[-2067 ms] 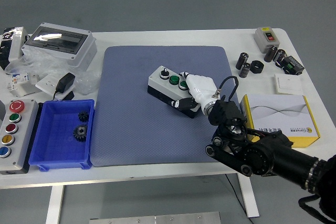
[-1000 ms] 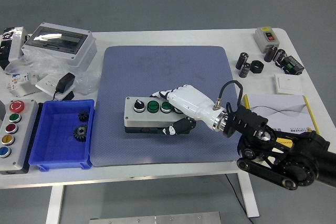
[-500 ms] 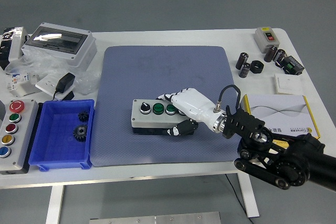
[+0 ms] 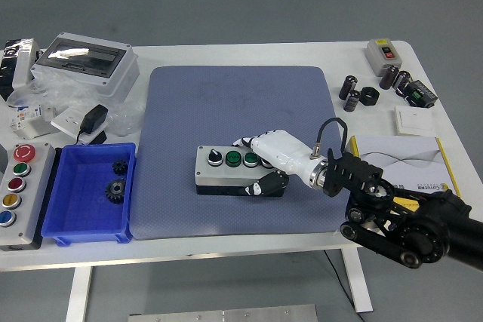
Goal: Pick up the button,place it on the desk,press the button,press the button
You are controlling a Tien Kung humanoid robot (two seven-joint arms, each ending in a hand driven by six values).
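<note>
The button box [image 4: 226, 169] lies flat on the blue mat [image 4: 234, 148], a little below the mat's middle. It is a grey box with three knobs on top that show: one black and white switch at the left, then two green buttons. The box's right end is hidden under the hand.

The right hand [image 4: 268, 162] is white and is at the box's right end. Its fingers [image 4: 245, 142] lie over the top and far side, and its dark thumb is by the near side. The black arm runs off toward 4 o'clock, to the picture's lower right corner.

At 9 o'clock from the box stands one blue tray [image 4: 89, 224], touching the mat's left edge. Two dark gears [image 4: 116, 179] lie in it. Left of the tray, at the table's edge, is one more grey button panel [image 4: 18, 195] with five round buttons in a row: red, green, dark red, yellow and blue.

At 10 o'clock, well apart from the box, is one big grey case with a clear lid [image 4: 85, 62]. Near it lie one black plug [image 4: 94, 118] and some white bits in clear bags [image 4: 38, 107].

At 3 o'clock, past the mat, lies one yellow and white carton [image 4: 400, 164]. At 1 o'clock sit some small black cylinders [image 4: 352, 90], one black ring [image 4: 369, 96], one white switch plate [image 4: 415, 120], and one small grey box with a red button [image 4: 384, 53] at the far corner.
</note>
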